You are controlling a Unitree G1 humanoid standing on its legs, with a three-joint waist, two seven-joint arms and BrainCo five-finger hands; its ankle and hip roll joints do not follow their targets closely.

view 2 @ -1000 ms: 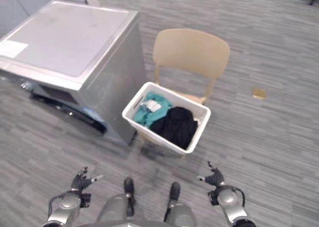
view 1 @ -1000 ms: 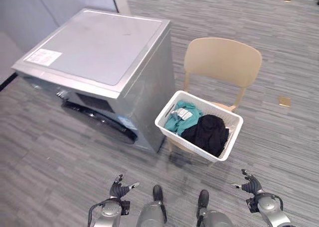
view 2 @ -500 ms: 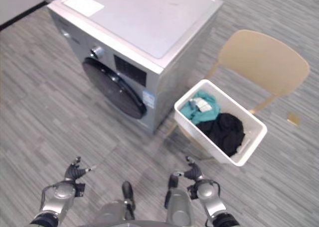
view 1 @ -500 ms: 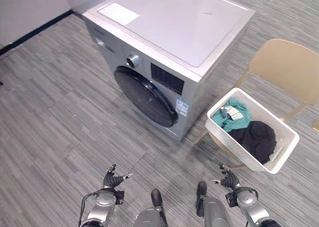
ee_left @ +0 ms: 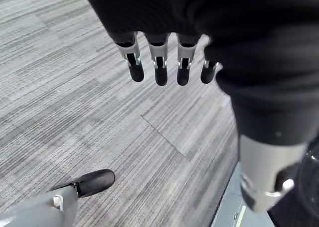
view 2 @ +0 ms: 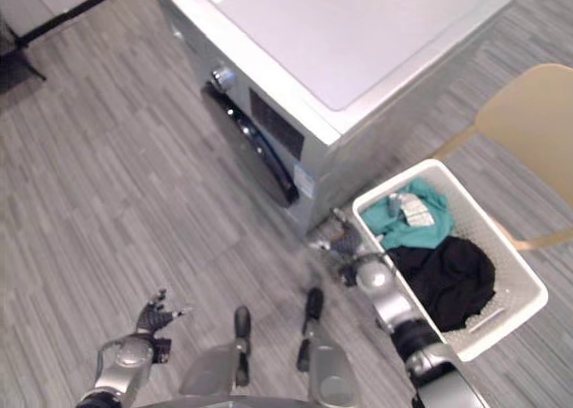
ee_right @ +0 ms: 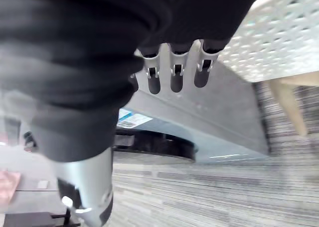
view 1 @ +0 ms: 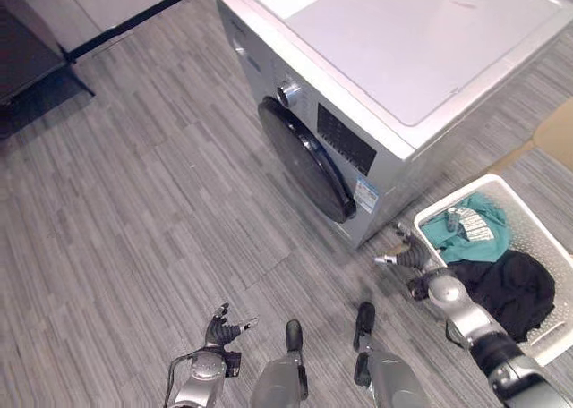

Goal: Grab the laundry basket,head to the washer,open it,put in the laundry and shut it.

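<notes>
White perforated laundry basket (view 2: 515, 274) resting on a tan wooden chair (view 2: 528, 126), its long axis running diagonally from the near corner of the washer (view 1: 421, 41) outward toward the robot's right; one short end sits just beside the washer's side panel. Inside lie a teal garment (view 2: 403, 220) at the washer end and a black garment (view 2: 448, 278) at the far end. The washer's round dark door (view 1: 309, 162) is closed and faces the robot's left front, with a knob (view 1: 288, 93) above it. Right hand (view 1: 414, 258) raised, just beside the basket's near corner and the washer's lower corner, fingers (ee_right: 172, 75) extended and relaxed, grasping nothing. Left hand (view 1: 222, 332) low at the robot's side, above the floor, fingers (ee_left: 159, 67) straight and released. Floor (view 1: 134, 202) of grey striped carpet; a dark baseboard (view 1: 134, 19) runs along the wall behind the washer
</notes>
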